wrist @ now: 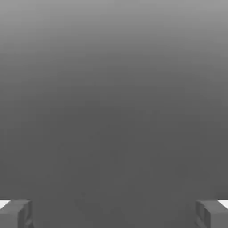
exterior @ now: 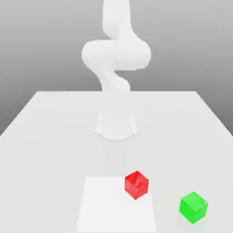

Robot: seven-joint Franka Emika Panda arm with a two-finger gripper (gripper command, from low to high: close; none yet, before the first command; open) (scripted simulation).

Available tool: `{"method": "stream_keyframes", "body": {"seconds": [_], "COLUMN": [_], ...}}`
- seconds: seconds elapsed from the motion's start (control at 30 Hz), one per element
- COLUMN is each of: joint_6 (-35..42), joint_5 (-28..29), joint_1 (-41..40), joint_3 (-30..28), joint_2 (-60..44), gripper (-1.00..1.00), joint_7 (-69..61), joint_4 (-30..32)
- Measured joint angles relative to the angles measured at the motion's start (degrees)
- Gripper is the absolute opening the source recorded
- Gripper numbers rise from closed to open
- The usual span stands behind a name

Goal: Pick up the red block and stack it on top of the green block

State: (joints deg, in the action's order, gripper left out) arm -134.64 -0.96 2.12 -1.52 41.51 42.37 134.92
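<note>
The red block [exterior: 136,184] is a small glossy cube resting on the white table near its front, a little to the exterior view's right of centre. The green block [exterior: 193,207], about the same size, sits on the table further to the exterior view's right and closer to the front edge, apart from the red one. In the hand view my gripper [wrist: 114,214] is open: its two grey fingertips [wrist: 15,213] stand far apart with nothing between them, against plain grey background. The white arm [exterior: 116,54] rises behind the blocks.
The arm's round base [exterior: 116,125] stands mid-table behind the blocks. A paler rectangular patch [exterior: 104,205] lies on the table [exterior: 45,136] at the front; the red block sits at its far right corner. The table edges narrow toward the back.
</note>
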Motion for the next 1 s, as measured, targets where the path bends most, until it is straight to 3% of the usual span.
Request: {"method": "stream_keyframes", "body": {"seconds": [0.4,0.6,0.87,0.9,1.0], "joint_6": [-15.9,-25.0,-37.4,-38.2,-38.2], "joint_5": [-3.7,0.2,-2.1,-2.5,-2.4], "joint_1": [9.7,11.5,10.3,10.0,10.0], "joint_3": [-4.0,-3.0,-0.9,-0.6,-0.6], "joint_2": [-25.1,-38.7,-53.5,-54.5,-54.5], "gripper": [0.00,0.00,0.00,-1.00,-1.00], "joint_7": [-18.4,-24.0,-26.8,-27.0,-27.0], "joint_4": [17.0,25.8,25.0,24.9,24.9]}}
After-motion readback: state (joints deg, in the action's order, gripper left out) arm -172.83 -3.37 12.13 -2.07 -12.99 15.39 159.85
